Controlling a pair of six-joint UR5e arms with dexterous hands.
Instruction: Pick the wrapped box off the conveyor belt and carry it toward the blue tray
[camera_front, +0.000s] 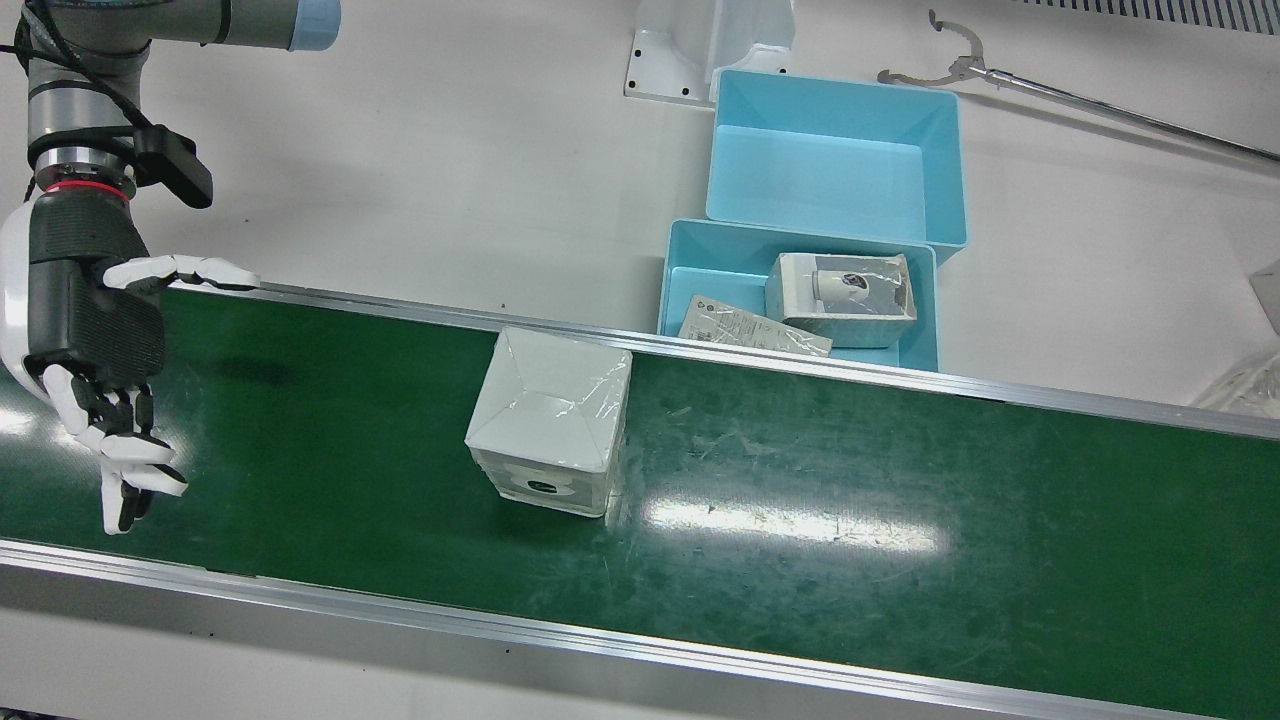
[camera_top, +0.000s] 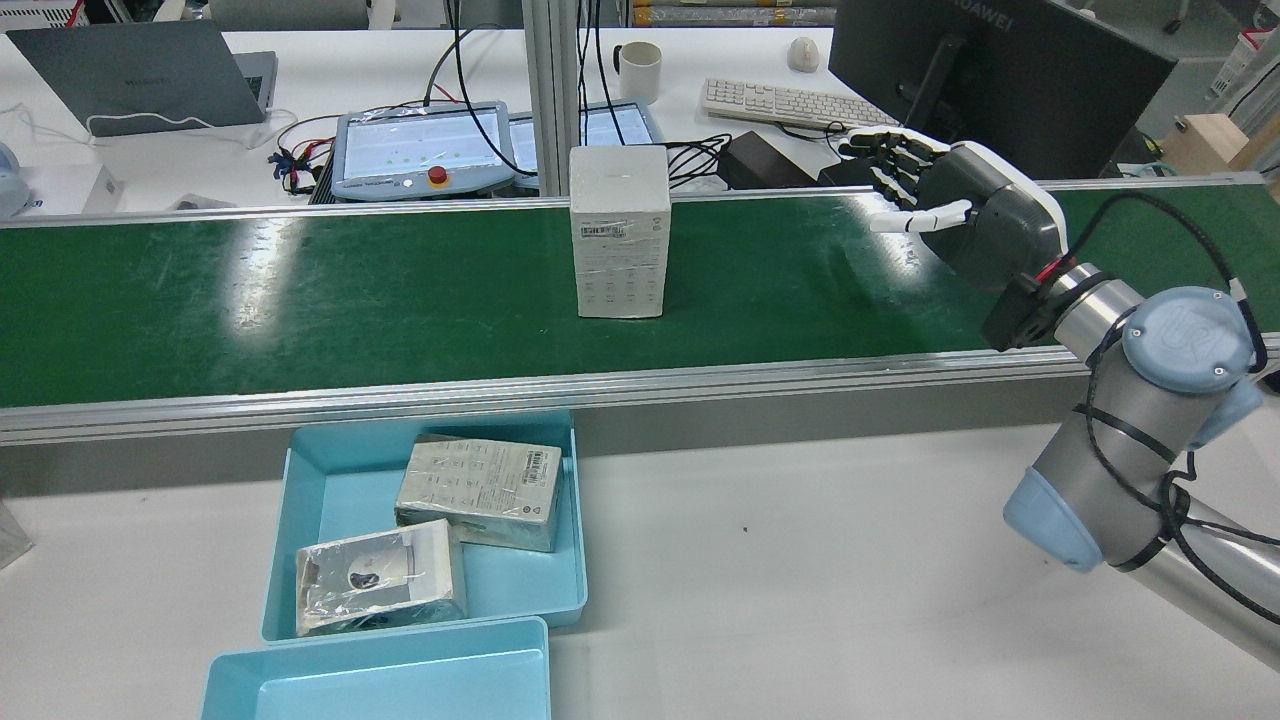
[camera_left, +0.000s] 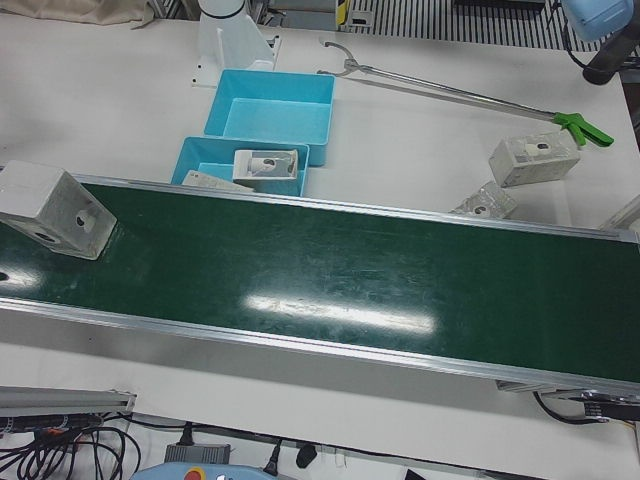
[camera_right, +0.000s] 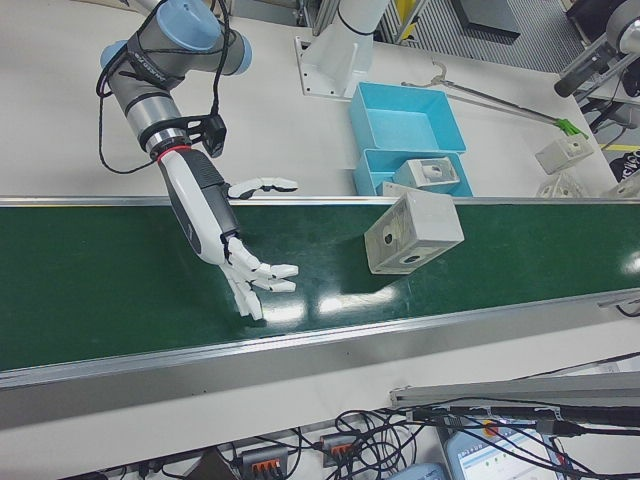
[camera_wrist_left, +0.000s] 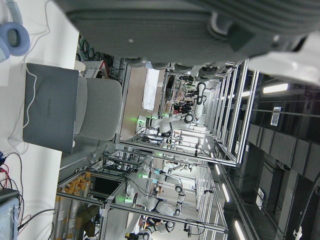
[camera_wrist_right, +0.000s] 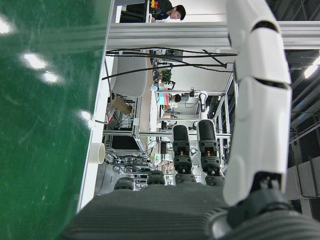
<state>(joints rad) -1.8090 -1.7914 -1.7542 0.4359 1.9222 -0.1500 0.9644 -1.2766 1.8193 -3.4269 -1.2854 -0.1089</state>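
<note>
belt (camera_front: 900, 520): box (camera_front: 550, 420) upright mid-belt, well apart from right hand (camera_front: 90, 340) | tray (camera_front: 690, 275): beside belt, two packs inside | box: rigid, likely light, film slippery; grip opposite side faces | right fingers (camera_front: 140, 470): wide, empty | left hand: fingers unseen, cannot tell
</note>
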